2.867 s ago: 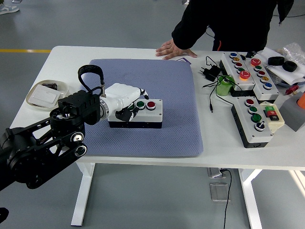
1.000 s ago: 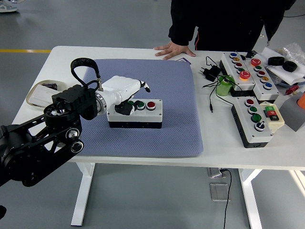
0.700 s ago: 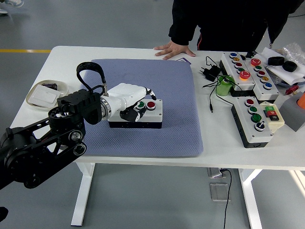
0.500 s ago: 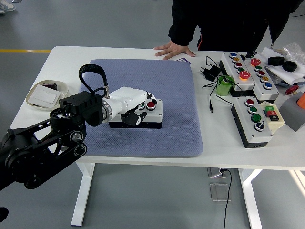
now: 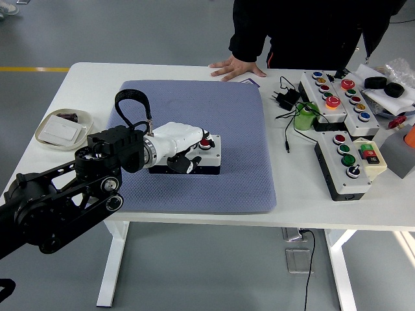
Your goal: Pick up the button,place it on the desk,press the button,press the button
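Grey floor (image 5: 130,32) (yellow-lined) — white table (image 5: 311,201).

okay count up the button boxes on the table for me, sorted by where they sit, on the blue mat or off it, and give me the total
On the mat: 1, the button box under the left hand
Off the mat, at the right: 4, the three long boxes and the small box
Total: 5

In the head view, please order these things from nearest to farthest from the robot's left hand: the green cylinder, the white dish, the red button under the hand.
1. Red round button on the white box, at the left hand fingertips.
2. White dish, far left.
3. Green cylinder, to the right.
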Controlling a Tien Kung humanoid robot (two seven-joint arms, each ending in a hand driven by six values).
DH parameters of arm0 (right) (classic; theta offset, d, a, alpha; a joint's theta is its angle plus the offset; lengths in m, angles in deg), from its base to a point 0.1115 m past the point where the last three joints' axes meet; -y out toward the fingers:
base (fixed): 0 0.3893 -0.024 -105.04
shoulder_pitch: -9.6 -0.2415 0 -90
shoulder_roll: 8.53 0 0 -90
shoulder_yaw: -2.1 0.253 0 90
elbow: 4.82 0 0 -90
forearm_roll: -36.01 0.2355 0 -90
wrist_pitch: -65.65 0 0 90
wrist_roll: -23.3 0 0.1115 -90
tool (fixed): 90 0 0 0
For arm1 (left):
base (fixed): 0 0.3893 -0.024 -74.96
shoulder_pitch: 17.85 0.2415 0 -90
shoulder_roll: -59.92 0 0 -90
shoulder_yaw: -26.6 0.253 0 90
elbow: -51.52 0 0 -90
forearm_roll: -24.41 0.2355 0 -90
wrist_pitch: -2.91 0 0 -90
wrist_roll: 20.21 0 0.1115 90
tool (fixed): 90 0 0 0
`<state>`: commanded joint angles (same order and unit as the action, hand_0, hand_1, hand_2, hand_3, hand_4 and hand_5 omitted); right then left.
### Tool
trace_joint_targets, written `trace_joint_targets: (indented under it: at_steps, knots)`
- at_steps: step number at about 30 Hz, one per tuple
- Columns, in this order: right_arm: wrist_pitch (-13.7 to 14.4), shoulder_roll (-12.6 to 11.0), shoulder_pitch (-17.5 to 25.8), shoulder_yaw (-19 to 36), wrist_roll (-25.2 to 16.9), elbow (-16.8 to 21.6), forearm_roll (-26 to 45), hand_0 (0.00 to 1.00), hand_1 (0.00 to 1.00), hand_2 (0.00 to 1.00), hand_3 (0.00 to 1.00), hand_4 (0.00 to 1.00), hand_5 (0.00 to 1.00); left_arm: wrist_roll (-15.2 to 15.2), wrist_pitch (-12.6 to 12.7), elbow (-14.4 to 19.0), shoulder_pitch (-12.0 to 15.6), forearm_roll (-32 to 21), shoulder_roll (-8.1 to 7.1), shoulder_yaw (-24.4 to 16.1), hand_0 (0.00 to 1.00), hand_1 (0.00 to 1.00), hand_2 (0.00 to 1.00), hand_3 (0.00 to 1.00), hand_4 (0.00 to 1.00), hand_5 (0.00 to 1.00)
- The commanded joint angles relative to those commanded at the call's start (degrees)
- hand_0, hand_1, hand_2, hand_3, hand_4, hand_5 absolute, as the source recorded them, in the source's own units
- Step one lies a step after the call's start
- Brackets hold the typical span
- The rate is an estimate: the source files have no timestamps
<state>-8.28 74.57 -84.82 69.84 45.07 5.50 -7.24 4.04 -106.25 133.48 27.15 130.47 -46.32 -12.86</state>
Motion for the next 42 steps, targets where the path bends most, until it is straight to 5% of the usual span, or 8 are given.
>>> trace_joint_targets:
  at_steps: [24,42]
  knots:
    - [0.01,-0.06,-0.32,-0.05,-0.02,0.0,0.09,0.642,0.507,0.549,0.593,0.25,0.354,0.04,1.22,-5.24,-2.37,0.35,1.88,0.93,0.014,0.002,0.04,0.782,0.452,0.002]
    - [0.01,-0.02,-0.34,0.12,-0.03,0.0,0.06,0.642,0.508,0.549,0.593,0.249,0.354,-0.07,1.03,-6.39,-2.14,0.23,1.55,2.48,0.013,0.002,0.04,0.781,0.453,0.002]
